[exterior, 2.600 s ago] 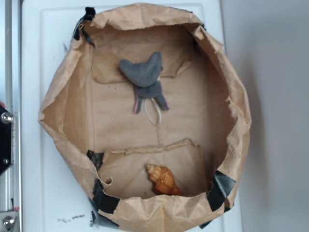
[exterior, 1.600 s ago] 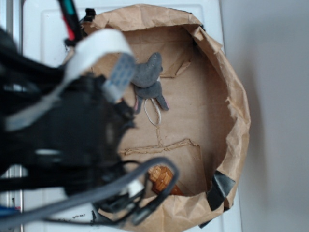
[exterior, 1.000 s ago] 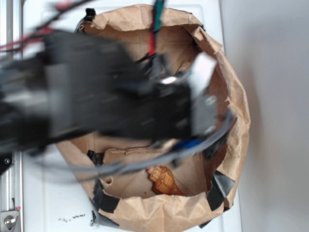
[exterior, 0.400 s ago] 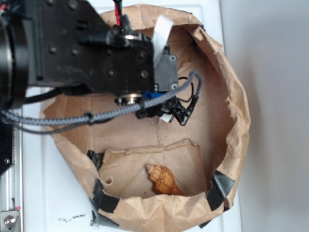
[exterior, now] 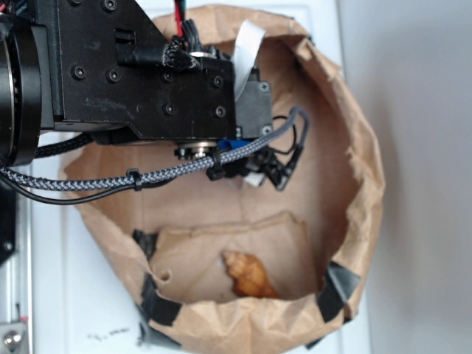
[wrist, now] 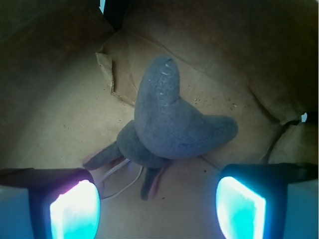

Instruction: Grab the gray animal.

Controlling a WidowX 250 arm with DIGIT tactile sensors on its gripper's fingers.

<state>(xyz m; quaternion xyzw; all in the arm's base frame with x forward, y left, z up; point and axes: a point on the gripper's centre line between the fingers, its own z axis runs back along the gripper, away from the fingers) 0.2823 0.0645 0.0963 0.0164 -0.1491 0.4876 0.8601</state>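
The gray animal [wrist: 172, 122] is seen in the wrist view lying on the brown paper floor of a crumpled paper bag [exterior: 361, 184], which rests on a white tabletop [exterior: 66, 258]. In the exterior view the toy is hidden beneath the black arm [exterior: 133, 74], which is held over the upper part of the bag. The claw [wrist: 157, 209] is spread wide: its two glowing fingertips [wrist: 75, 209] are shown at the lower left and lower right corners of the wrist view, well apart, with nothing held between them. The toy is placed ahead of the claw, slightly beyond the line joining the fingertips, and roughly centred between them from side to side. Its wide two-eared head is stretched from an upright ear to an ear pointing right, while the darker body, a pinkish limb and a thin white string loop [wrist: 119, 181] trail toward the left finger. A short advance and a descent are judged to be needed before closing, so that the head is straddled. An orange-brown seashell [exterior: 248, 274] is left near the lower edge of the bag, well apart from the claw.
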